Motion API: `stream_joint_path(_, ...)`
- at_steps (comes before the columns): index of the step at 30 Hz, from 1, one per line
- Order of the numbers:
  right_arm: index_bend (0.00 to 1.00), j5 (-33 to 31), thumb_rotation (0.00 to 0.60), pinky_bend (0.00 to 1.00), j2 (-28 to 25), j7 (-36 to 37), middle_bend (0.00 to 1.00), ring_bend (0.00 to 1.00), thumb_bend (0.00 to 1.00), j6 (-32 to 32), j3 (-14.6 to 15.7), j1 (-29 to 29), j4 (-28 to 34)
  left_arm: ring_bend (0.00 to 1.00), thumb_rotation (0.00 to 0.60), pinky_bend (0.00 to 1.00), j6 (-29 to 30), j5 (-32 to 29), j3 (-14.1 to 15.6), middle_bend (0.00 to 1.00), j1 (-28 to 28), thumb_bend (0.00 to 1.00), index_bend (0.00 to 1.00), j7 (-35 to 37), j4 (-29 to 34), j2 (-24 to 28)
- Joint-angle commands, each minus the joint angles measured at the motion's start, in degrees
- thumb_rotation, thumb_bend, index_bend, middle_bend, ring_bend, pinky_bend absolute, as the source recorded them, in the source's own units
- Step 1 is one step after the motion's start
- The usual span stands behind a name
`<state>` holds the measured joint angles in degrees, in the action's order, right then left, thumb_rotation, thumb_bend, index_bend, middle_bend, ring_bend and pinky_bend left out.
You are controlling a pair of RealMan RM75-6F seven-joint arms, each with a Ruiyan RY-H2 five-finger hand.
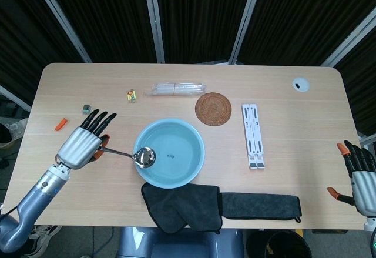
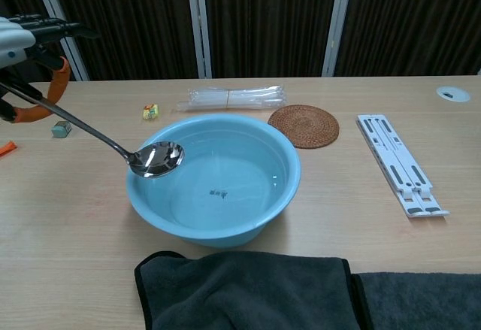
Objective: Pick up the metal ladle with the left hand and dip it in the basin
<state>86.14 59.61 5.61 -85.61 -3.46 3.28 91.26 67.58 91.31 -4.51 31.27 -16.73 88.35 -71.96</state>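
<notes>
My left hand [image 1: 85, 141] holds the metal ladle [image 1: 134, 154] by its handle, left of the light blue basin [image 1: 194, 134]. The ladle's bowl [image 2: 156, 158] hangs in the air over the basin's left rim [image 2: 136, 166], above the water. The basin holds clear water and sits at the table's middle front. In the chest view the left hand [image 2: 30, 44] shows at the upper left edge with the handle running down to the right. My right hand [image 1: 358, 176] hovers at the table's right edge, fingers apart and holding nothing.
A dark grey cloth [image 1: 182, 205] lies in front of the basin, with a second folded one [image 1: 258, 205] to its right. Behind the basin are a round woven coaster [image 1: 213, 109] and a clear plastic packet [image 1: 176, 89]; a white folding stand [image 1: 253, 135] is to the basin's right. Small items lie at the left.
</notes>
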Motion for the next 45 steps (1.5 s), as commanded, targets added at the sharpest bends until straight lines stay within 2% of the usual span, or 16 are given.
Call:
stream_joint_path(1, 0.00, -0.30, 0.600, 0.00, -0.46, 1.16, 0.00, 0.00, 0.00, 0.31, -0.16, 0.00, -0.48, 0.00, 0.600, 0.00, -1.79, -1.64, -1.32, 0.00, 1.70, 0.47, 0.63, -1.85, -1.73, -2.57)
stream_joint_path(20, 0.00, -1.01, 0.600, 0.00, -1.32, 4.64, 0.00, 0.00, 0.00, 3.18, -0.23, 1.09, -1.69, 0.00, 0.600, 0.00, -7.54, -5.52, -3.09, 0.00, 7.76, 0.47, 0.63, -8.87, -8.60, -13.16)
stream_joint_path(45, 0.00, -0.66, 0.600, 0.00, -1.49, 5.92, 0.00, 0.00, 0.00, 2.39, -0.26, 0.77, -2.12, 0.00, 0.600, 0.00, -10.26, -9.24, -2.56, 0.00, 10.62, 0.47, 0.63, -11.54, -10.40, -16.17)
